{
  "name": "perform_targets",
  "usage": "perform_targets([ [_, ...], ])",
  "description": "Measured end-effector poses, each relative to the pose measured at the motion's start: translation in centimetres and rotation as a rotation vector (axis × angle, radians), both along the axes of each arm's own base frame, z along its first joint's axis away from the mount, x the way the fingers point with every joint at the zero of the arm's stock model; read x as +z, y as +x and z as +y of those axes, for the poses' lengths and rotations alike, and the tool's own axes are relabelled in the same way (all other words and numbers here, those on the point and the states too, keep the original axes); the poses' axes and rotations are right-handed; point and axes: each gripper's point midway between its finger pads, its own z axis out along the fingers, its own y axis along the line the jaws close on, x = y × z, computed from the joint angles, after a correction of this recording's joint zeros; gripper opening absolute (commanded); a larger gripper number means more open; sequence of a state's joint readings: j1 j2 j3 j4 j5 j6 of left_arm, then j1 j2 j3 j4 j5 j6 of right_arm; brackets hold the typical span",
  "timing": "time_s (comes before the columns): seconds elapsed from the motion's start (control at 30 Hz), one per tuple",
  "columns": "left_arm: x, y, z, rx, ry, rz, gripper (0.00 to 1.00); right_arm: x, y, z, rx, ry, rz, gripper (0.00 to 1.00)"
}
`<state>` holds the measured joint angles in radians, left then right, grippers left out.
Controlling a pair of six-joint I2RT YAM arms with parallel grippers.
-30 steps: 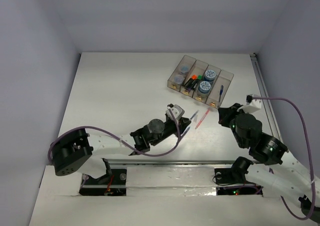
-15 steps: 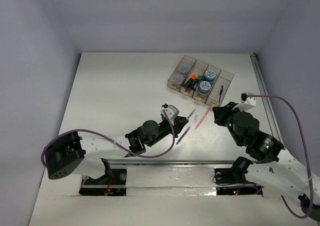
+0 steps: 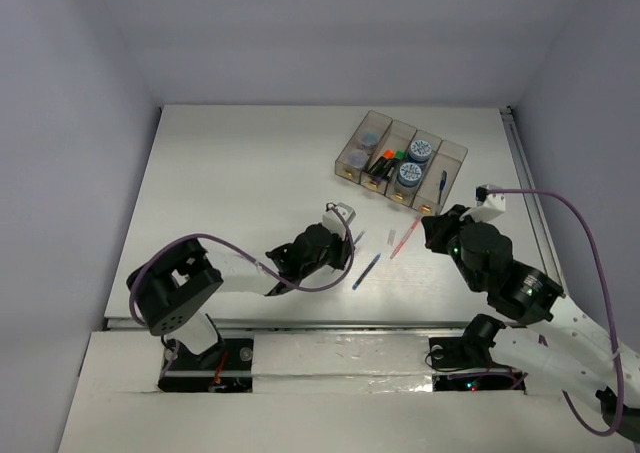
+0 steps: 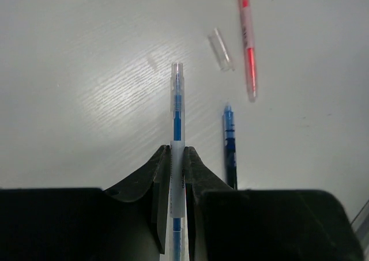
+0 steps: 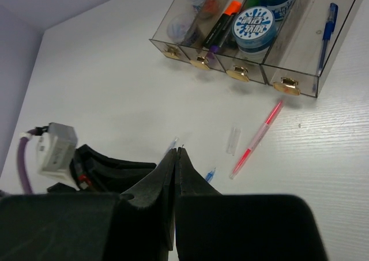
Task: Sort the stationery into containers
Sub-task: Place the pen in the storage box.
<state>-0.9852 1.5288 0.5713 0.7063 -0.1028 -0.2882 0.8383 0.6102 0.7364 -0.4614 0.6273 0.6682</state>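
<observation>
Left jaws tight on blue pen [image 4: 177, 108], its length straight ahead; right jaws together.

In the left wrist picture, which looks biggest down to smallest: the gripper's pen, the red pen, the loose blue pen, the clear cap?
1. Held pen, nearest the camera.
2. Red pen, cut by the frame edge, and loose blue pen, partly hidden: unsure which.
3. Clear cap.
</observation>
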Motion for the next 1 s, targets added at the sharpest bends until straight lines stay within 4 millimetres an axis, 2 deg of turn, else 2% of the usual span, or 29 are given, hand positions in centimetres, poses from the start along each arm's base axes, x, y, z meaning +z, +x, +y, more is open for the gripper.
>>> perform_targets([
  [0.07,-2.1,0.0,0.4,0.008,0.057,0.045,0.0,0.0,0.0,0.0,0.0,0.0,-0.001,0.0],
  [0.27,-4.4,0.3,0.4,0.019,0.132,0.087,0.0,-0.3,0.0,-0.1,0.001,-0.001,-0.001,0.0],
  [0.4,-4.5,0.5,0.2,0.026,0.137,0.088,0.0,-0.7,-0.1,-0.2,0.0,-0.006,0.003,0.0],
  [0.5,-3.8,0.8,-0.2,0.026,0.126,0.08,0.0,-0.8,-0.1,-0.4,-0.009,-0.009,0.003,0.0],
  [0.6,-0.9,2.1,-2.3,0.022,0.078,0.052,0.0,-0.5,-0.2,-0.8,-0.022,-0.001,-0.008,0.0],
  [0.73,6.8,5.2,-7.5,0.006,-0.077,-0.039,0.0,0.2,-0.4,-1.6,-0.046,0.014,-0.031,0.0],
  [0.83,11.2,7.6,-11.2,-0.015,-0.18,-0.093,0.0,0.8,-0.8,-2.5,-0.067,0.031,-0.054,0.0],
  [0.9,12.5,9.0,-13.3,-0.03,-0.221,-0.11,0.0,1.3,-1.0,-3.1,-0.081,0.044,-0.069,0.0],
  [1.0,12.1,11.4,-16.3,-0.051,-0.241,-0.097,0.0,2.2,-1.3,-3.7,-0.094,0.059,-0.088,0.0],
])
